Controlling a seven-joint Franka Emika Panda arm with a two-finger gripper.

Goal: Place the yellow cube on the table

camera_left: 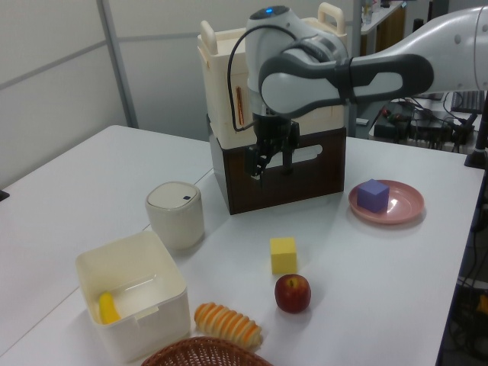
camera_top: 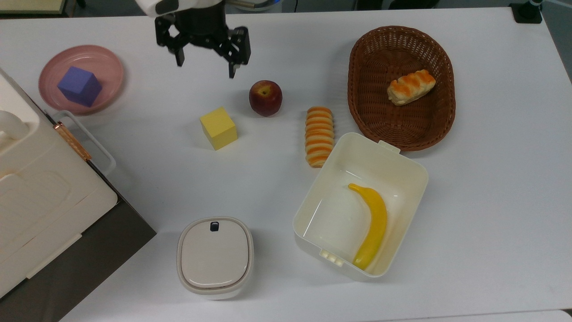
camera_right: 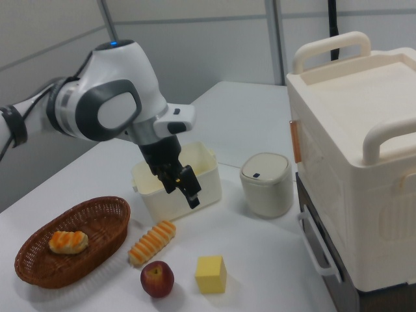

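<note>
Now yellow cube (camera_top: 218, 128) on table (camera_top: 491, 179) — jaws well above, spread.

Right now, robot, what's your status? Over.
Gripper open, empty, raised above the table. Matte yellow foam cube sitting flat on the white tabletop, untouched. Red apple beside it, apart. Nothing in the way.

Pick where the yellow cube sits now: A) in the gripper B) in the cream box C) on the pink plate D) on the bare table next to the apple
D: the yellow cube rests on the white table beside the apple, apart from the open gripper raised above.
</note>
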